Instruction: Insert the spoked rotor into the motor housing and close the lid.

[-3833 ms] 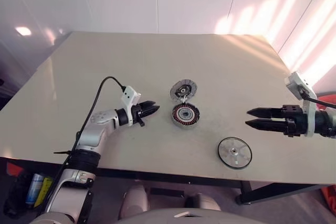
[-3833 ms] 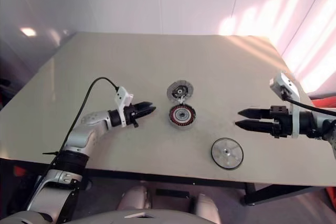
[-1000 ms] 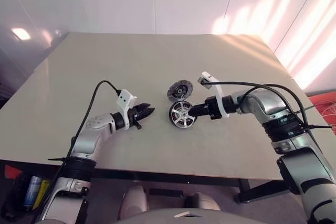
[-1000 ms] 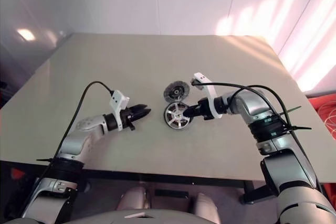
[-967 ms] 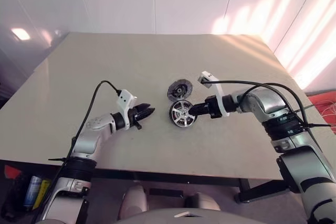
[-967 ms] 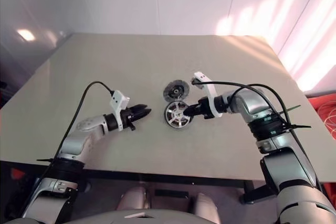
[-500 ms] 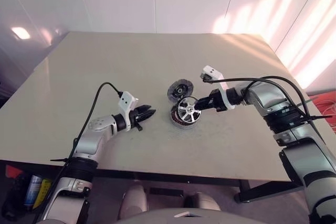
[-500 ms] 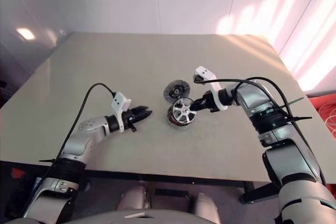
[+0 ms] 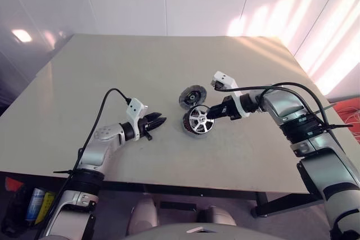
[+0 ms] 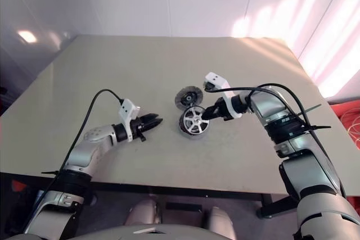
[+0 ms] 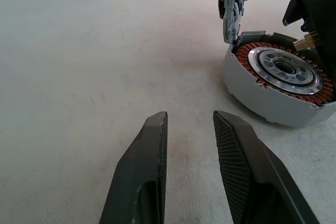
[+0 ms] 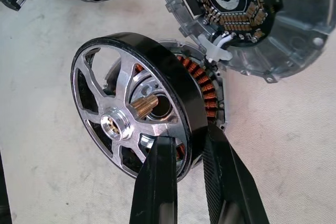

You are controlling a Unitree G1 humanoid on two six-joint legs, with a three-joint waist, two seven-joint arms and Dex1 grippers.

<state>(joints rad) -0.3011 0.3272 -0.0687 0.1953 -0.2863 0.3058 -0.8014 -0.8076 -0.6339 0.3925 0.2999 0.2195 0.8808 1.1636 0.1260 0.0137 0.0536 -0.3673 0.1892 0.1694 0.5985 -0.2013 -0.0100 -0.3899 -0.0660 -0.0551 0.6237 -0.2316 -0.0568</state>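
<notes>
The spoked rotor (image 12: 139,103), with a black rim and silvery spokes, hangs tilted on edge just over the motor housing (image 11: 278,82). Its lower rim is near the housing's coppery windings (image 12: 202,85), and its hub shaft points toward the housing. My right gripper (image 12: 187,137) is shut on the rotor's rim, one finger inside and one outside. The lid (image 9: 193,96) stands open, hinged at the housing's far edge. My left gripper (image 11: 189,116) is open and holds nothing. It hovers low over the table a short way left of the housing, pointing at it.
The beige table (image 9: 112,66) stretches wide around the parts, and its front edge lies close below both arms. A black cable (image 9: 104,105) loops from my left wrist. Small containers (image 9: 36,202) sit below the table's front left corner.
My right wrist has rolled, tipping the rotor from lying nearly flat over the housing to standing tilted on edge above it. The left gripper has stayed put.
</notes>
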